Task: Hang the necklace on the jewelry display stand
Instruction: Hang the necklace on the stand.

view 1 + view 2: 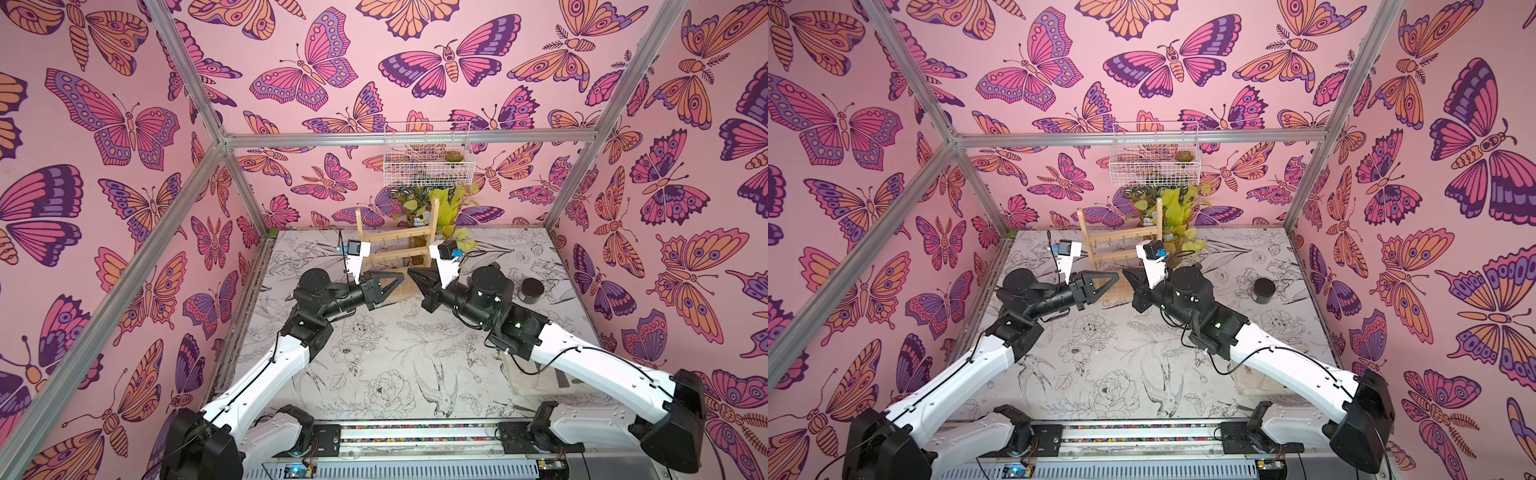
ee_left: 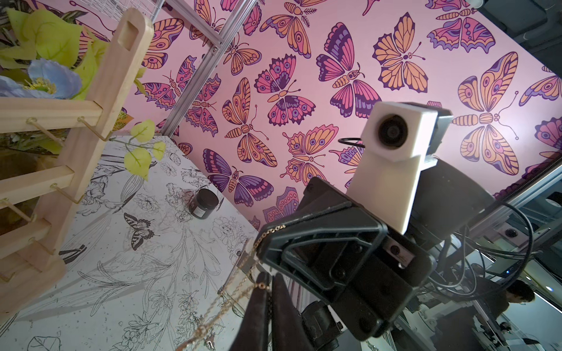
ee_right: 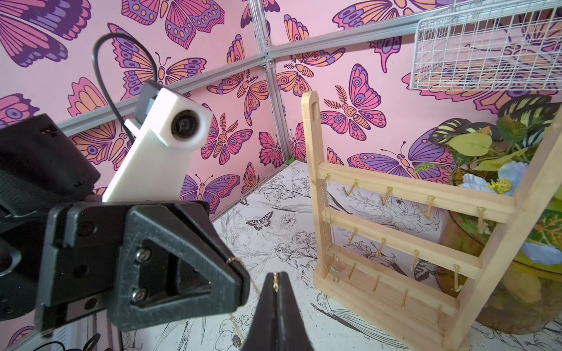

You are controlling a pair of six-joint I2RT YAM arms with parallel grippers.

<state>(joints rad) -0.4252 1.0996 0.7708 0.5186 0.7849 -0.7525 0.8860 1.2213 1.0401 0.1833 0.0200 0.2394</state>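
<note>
1. Firstly, the left gripper (image 1: pixel 400 276) is raised above the table (image 1: pixel 374 353), and its jaws are pressed together on the necklace (image 2: pixel 262 285).
2. The necklace is in the air between the two grippers. A short piece runs from one pinch to the other, and the rest hangs down in loose strands.
3. The right gripper (image 1: pixel 411 273) points tip to tip at the left one, very near it, and its jaws also pinch the chain.
4. The jewelry display stand (image 1: pixel 399 235) stands upright just behind both tips. Another fine chain (image 3: pixel 326 209) hangs from an end hook of its top crossbar.
5. A black jar (image 1: pixel 532 289) sits far right, well apart.
</note>
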